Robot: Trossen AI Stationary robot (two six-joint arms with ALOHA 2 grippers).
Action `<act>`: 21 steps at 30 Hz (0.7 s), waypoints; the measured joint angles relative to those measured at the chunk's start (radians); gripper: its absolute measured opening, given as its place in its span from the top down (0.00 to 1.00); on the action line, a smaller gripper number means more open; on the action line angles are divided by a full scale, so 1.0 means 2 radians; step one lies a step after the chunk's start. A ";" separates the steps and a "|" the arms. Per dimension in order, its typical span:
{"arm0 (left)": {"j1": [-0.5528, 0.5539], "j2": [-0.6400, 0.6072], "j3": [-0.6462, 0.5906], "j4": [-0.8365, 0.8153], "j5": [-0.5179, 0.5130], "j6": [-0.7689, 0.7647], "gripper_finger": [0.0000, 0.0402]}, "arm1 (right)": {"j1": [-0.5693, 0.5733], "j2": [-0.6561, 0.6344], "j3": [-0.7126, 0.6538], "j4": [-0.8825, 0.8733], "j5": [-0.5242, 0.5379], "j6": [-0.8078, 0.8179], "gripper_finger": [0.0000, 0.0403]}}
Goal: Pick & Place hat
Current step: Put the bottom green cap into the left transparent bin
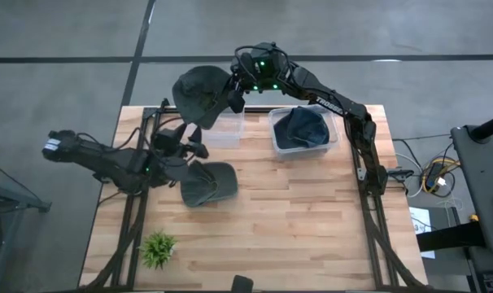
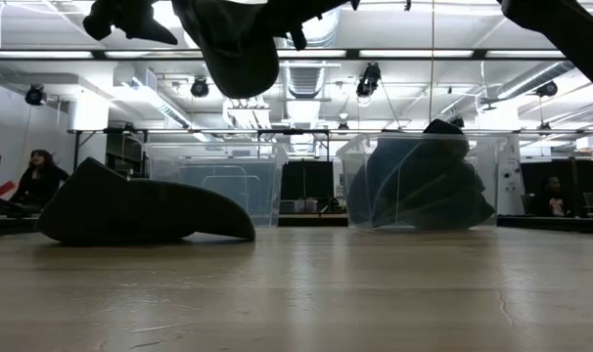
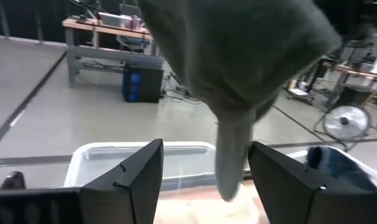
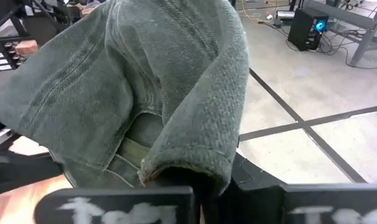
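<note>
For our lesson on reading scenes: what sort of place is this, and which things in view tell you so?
Probably a robotics lab or workshop: long ceiling strip lights, a workbench with gear on the concrete floor, and a wooden table carrying two arms and clear bins.

A hanging hat [image 1: 199,94] blocks the way above the empty bin [image 1: 228,128].

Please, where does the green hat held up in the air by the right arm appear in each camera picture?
High view: held hat, top centre, beside the right pincer, over the empty bin.
Low view: held hat, hanging at the top, left of centre.
Left wrist view: held hat, filling the top centre.
Right wrist view: held hat, filling most of the picture.
Shared landmark: the empty bin.
</note>
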 joint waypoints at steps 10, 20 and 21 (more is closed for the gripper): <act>0.037 0.009 0.000 0.000 0.019 0.002 0.43 | 0.000 0.000 0.000 0.003 0.000 0.001 0.98; 0.055 0.018 0.000 0.000 0.021 0.013 0.43 | 0.000 0.000 0.000 0.009 -0.004 0.001 0.98; 0.058 0.018 0.000 0.000 0.021 0.015 0.43 | 0.000 0.000 0.000 0.009 -0.009 0.001 0.98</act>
